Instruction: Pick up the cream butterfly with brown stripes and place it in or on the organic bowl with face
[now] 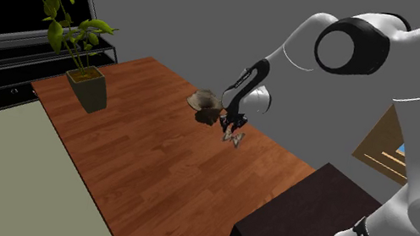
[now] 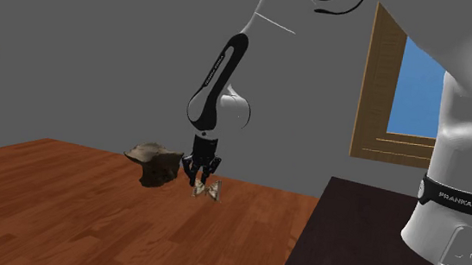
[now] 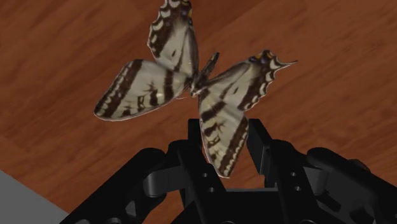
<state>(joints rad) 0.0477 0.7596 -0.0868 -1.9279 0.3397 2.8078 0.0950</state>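
The cream butterfly (image 3: 191, 83) with brown stripes has its wings spread, and one lower wing sits between my two black fingers. My gripper (image 3: 226, 137) is shut on that wing, just above the wooden table. In the shoulder view the butterfly (image 1: 236, 139) hangs at the tips of the gripper (image 1: 234, 131). The bowl (image 1: 205, 108), a lumpy brown-grey shape, stands close by at the shoulder view's left of the gripper. From the second exterior view the bowl (image 2: 155, 162) is left of the gripper (image 2: 202, 182) and the butterfly (image 2: 207, 191).
A potted plant (image 1: 86, 77) stands near the wooden table's (image 1: 132, 170) far left corner. A dark shelf unit (image 1: 9, 74) lies beyond it. My dark stand (image 1: 303, 229) borders the table at the lower right. A wood-framed window (image 2: 402, 88) is in the wall.
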